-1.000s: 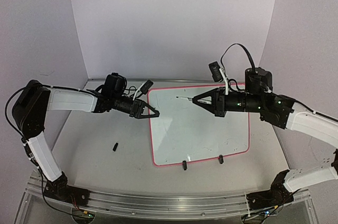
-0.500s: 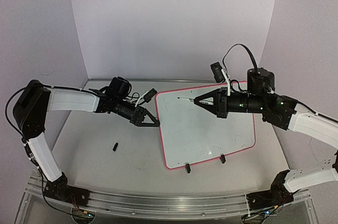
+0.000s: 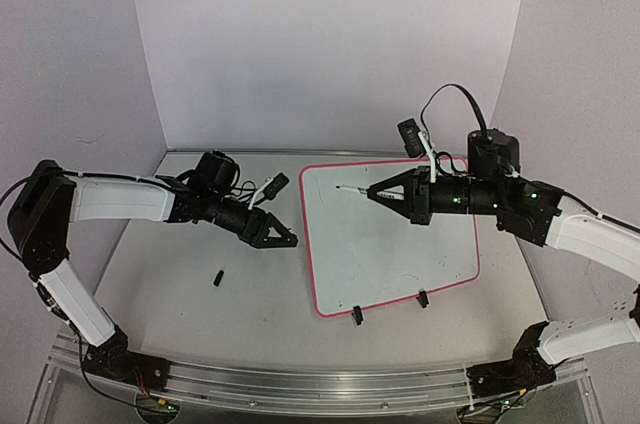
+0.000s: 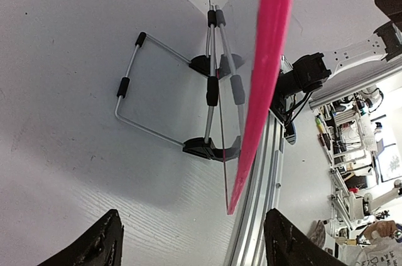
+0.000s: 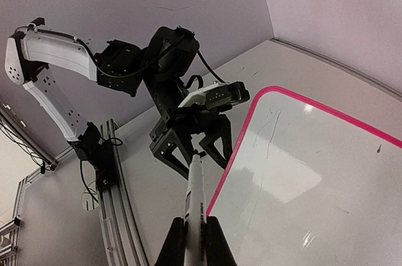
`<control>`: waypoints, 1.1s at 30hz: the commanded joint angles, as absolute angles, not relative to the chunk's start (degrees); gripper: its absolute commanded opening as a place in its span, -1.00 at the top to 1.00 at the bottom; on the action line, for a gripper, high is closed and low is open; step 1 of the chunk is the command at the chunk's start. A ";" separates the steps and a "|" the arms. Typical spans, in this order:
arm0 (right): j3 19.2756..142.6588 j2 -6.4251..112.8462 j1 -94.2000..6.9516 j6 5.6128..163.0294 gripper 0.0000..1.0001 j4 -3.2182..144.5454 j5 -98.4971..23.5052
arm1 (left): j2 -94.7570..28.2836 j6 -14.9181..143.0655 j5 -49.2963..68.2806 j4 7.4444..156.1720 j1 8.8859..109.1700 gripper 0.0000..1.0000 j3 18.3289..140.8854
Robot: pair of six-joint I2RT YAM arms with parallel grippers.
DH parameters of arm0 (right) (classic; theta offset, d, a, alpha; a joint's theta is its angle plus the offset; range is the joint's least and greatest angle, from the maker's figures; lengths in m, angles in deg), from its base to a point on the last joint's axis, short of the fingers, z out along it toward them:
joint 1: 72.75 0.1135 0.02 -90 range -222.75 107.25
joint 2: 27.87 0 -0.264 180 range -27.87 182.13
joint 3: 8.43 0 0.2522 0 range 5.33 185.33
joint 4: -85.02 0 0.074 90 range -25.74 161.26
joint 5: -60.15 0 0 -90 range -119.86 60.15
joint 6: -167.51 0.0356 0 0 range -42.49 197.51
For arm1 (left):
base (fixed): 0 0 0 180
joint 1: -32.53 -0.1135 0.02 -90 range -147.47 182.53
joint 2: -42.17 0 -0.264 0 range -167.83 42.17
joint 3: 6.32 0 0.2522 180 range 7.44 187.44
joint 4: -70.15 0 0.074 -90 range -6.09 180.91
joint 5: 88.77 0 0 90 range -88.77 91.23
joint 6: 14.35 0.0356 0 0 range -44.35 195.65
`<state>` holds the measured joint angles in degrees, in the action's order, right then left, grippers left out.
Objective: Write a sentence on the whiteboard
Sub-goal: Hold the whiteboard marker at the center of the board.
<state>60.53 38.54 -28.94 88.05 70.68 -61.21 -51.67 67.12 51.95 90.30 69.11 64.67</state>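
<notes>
The whiteboard (image 3: 395,234), white with a pink-red rim, stands tilted on the table right of centre. Only faint smears show on it; the sentence is not visible in any view. My left gripper (image 3: 280,240) hangs open just left of the board's left edge, touching nothing. In the left wrist view my left gripper (image 4: 191,247) faces the pink rim (image 4: 270,59) edge-on. My right gripper (image 3: 375,192) is shut on a white marker (image 3: 352,188) whose tip hovers over the board's upper left part. In the right wrist view my right gripper (image 5: 195,244) holds the marker (image 5: 195,197), which points toward the left gripper (image 5: 188,143).
A small black marker cap (image 3: 217,277) lies on the table left of the board. Two black clip feet (image 3: 355,315) sit at the board's near edge, and a wire stand (image 4: 163,90) props it from behind. The aluminium rail (image 3: 300,379) runs along the near table edge.
The left gripper pushed the board's left edge to the right, then opened, let go and drew back to the left. The right gripper kept the marker almost still.
</notes>
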 commanded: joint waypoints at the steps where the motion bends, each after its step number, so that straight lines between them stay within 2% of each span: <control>1: 60.44 38.12 -28.47 87.35 1.00 71.35 -61.72 | -46.81 64.02 49.14 83.82 68.84 -0.54 63.27; 11: 60.20 37.83 -28.19 87.24 1.00 71.68 -60.41 | -45.49 59.18 46.13 78.61 68.83 -0.79 65.49; 16: 59.95 37.96 -28.04 87.49 1.00 72.11 -60.12 | -49.01 57.78 46.74 78.66 68.92 -0.77 68.59; 20: 59.77 37.89 -27.93 87.57 1.00 72.14 -59.66 | -51.79 57.08 47.91 79.12 69.02 -0.63 71.45; 23: 59.61 37.95 -27.93 87.53 1.00 72.14 -59.14 | -53.32 56.97 49.31 79.62 69.23 -0.37 72.94; 29: 59.65 38.27 -27.91 87.24 1.00 72.12 -58.86 | -54.55 57.82 50.23 81.35 69.32 -0.06 73.57; 33: 59.77 38.74 -27.84 87.09 1.00 72.14 -58.77 | -54.95 57.16 50.76 80.62 69.64 0.02 73.58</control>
